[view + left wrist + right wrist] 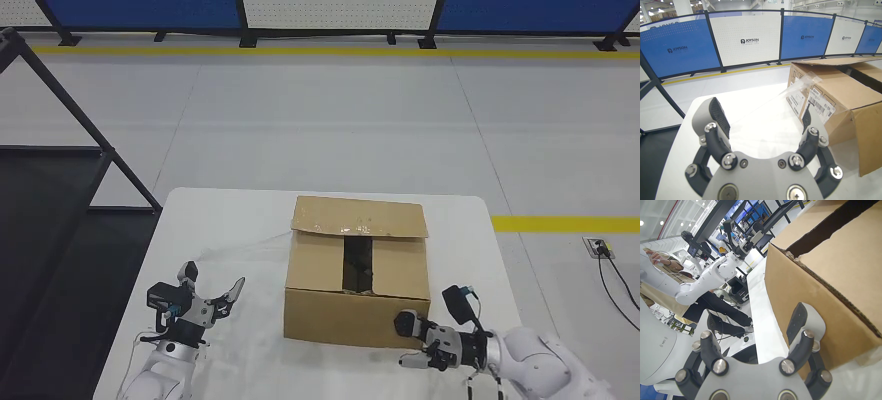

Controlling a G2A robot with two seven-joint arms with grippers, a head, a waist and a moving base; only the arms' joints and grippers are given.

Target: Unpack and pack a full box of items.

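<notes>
Fingers [719, 117] of the left gripper [761, 108] are spread wide and hold nothing. It sits over the table [230, 230], near the left side of the box [355, 270]. The right gripper [412, 340] is wide open too, with nothing in it, just beside the box's front right corner. The box sits in the middle of the table. Its top flaps have a dark gap between them. Clear tape [802, 81] hangs off its side.

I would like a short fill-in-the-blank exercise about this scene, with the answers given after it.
The cardboard box stands on a ___ table. The left claw is ___ and holds nothing. A strip of clear ___ hangs off the box.
Missing words: white; open; tape.
</notes>
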